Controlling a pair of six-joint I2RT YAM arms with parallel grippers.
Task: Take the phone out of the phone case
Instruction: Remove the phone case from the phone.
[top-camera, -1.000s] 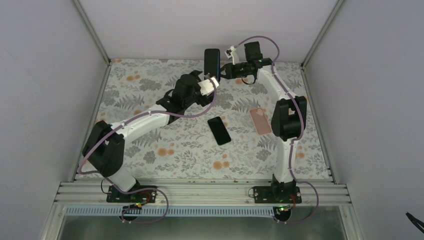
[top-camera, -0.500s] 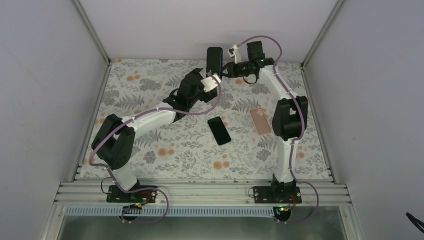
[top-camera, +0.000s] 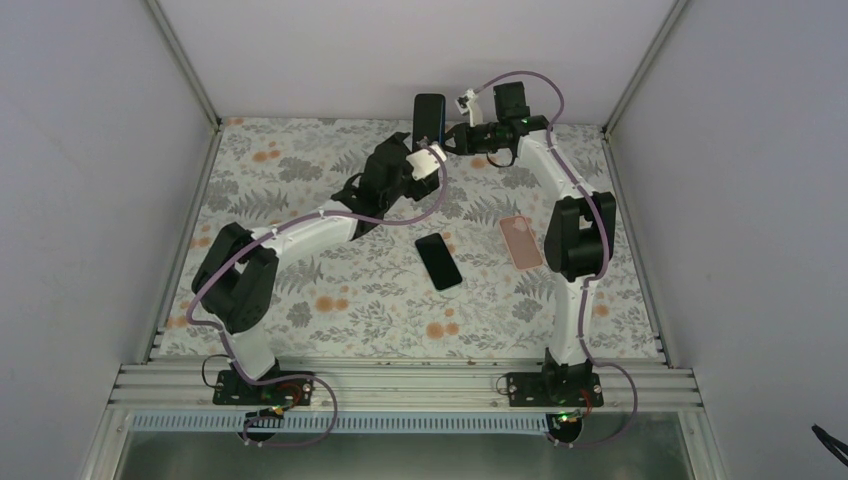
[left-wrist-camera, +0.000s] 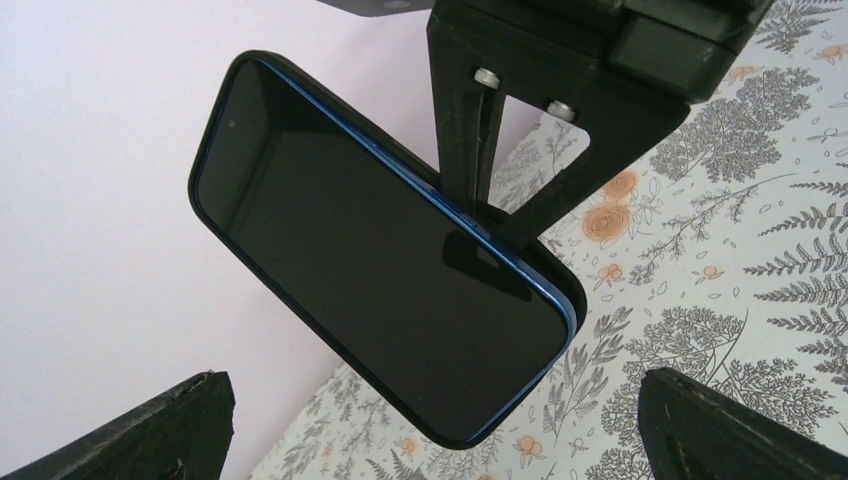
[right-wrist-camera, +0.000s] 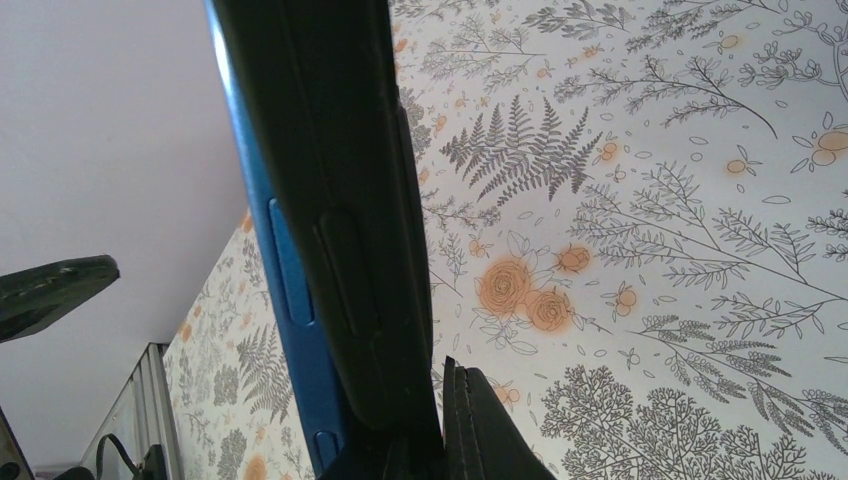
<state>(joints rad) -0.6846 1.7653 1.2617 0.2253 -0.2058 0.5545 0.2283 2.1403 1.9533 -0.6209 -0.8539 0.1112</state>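
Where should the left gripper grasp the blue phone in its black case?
Grip the blue phone in its black case at its free upper end, across the long edges, from the screen side: the right gripper clamps the lower end, and the screen faces the open left gripper.

A black phone (top-camera: 439, 261) and pink case (top-camera: 520, 242) lie apart on the floral cloth (top-camera: 262, 180).

Edge-on, right in front of me: the phone (right-wrist-camera: 292, 260) shows its blue rim, with the black phone case (right-wrist-camera: 345, 150) hugging its right side, button bumps raised. My right gripper (right-wrist-camera: 425, 445) pinches the lower end. Floral cloth (right-wrist-camera: 660, 200) spreads behind; at left there's a pale wall (right-wrist-camera: 90, 120) and a dark tip (right-wrist-camera: 50, 285) poking in.
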